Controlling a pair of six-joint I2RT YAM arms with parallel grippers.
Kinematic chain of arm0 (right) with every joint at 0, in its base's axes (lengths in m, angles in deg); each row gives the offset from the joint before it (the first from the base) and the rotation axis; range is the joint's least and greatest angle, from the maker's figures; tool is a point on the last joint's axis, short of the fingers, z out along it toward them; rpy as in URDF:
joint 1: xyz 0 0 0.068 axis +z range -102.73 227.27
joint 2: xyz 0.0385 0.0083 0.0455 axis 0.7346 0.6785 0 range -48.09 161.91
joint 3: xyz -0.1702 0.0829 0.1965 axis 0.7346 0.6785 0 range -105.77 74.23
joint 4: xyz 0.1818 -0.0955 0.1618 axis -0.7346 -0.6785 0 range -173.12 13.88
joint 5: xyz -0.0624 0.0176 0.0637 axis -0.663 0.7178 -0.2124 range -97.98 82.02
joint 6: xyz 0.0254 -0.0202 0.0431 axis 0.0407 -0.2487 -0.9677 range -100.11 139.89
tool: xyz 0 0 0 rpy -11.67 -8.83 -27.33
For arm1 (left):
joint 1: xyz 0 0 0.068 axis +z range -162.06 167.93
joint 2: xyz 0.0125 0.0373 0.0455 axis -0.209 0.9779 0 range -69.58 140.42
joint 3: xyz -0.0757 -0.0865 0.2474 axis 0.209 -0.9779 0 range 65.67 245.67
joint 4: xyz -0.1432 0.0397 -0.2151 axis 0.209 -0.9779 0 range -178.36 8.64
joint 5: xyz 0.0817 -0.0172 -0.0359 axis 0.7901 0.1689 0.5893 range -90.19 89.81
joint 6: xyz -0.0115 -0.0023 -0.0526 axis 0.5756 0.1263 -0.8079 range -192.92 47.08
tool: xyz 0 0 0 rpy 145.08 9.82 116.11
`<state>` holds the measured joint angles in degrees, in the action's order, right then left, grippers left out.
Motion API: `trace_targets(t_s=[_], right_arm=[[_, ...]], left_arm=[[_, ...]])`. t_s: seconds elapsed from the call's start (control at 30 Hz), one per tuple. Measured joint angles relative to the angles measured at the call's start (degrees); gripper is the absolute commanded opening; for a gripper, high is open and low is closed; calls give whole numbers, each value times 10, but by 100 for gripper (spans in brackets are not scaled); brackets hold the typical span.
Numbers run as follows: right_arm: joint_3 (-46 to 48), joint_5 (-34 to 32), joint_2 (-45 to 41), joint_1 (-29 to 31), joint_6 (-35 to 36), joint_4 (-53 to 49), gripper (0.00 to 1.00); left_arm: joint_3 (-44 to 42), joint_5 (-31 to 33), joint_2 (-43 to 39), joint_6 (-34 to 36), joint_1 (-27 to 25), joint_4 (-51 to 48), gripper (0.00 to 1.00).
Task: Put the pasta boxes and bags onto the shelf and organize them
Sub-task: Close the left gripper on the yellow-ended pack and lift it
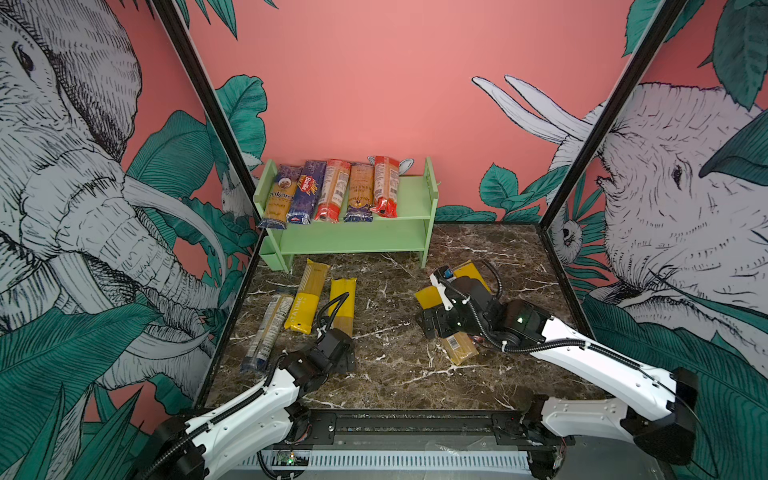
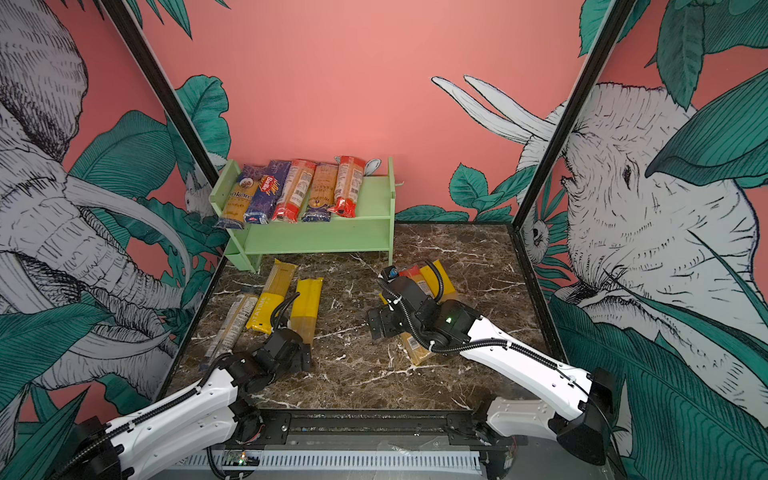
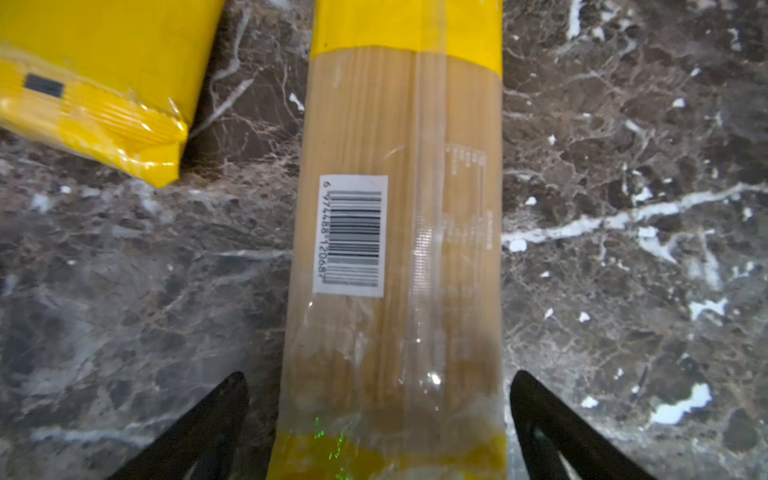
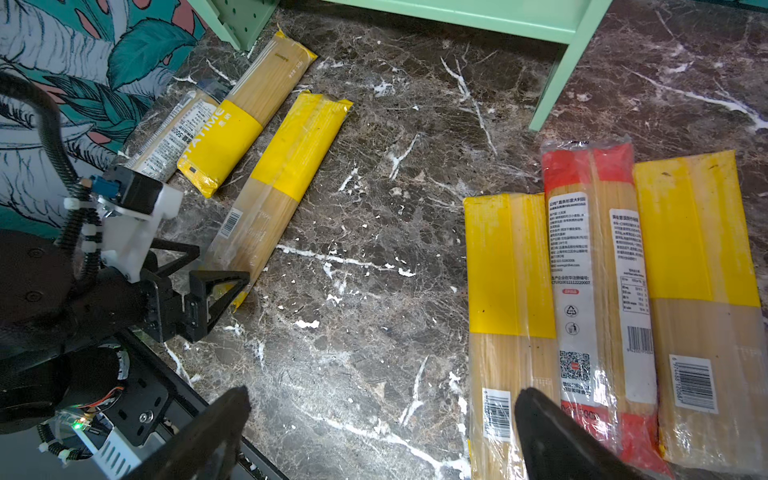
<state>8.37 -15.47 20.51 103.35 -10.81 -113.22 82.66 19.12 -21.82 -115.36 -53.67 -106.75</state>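
Task abt half done by my count: five pks on the shelf (image 1: 413, 197), six left on the marble table (image 1: 395, 374). Shelf stands at the back, nr the left wall. Its upper tier holds all five, lying front-to-back, side by side, near ends overhanging the front edge: gold pack w/ blue ends (image 1: 277, 195), Barilla pack (image 1: 305, 191), red-ended pack (image 1: 332, 191), brown pack (image 1: 359, 191), red pack (image 1: 385, 187). The right part of that tier is bare. Lower tier (image 1: 353, 239) has nothing in it as far as I can see. On the table's left side are three pks: grey-label pack (image 1: 268, 328), STATIME pack (image 1: 309, 297), barcode pack (image 3: 395, 228). On the right side three more lie close side by side: narrow yellow pack (image 4: 509, 266), red-label pack (image 4: 590, 270), wide yellow pack (image 4: 698, 232). The left gripper (image 3: 379, 374) is wide open w/ nothing held, jaws either side of the barcode pack's near end but not closed on it, so prob the next pick. The right gripper (image 4: 382, 390) is also wide open & empty, over the table at the edge of the right group. One finger overlaps the narrow yellow pack in the wrist view; can't tell if it touches. Upper tier looks to have room for only a few more, so the rest likely go on the lower tier
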Motion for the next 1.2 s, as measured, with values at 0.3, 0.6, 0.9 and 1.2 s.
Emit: trace_targets(t_s=[0.3,0.6,0.9,1.2], right_arm=[[0,-10,-4,7,-5,-1,99],[0,-21,-17,11,-7,-10,99],[0,-31,-37,13,-7,-17,99],[0,-33,-37,13,-7,-17,99]], left_arm=[[-19,7,52,1,0,85,99],[-3,52,163,8,0,182,76],[15,62,203,-4,2,257,3],[12,4,113,-2,-5,193,0]])
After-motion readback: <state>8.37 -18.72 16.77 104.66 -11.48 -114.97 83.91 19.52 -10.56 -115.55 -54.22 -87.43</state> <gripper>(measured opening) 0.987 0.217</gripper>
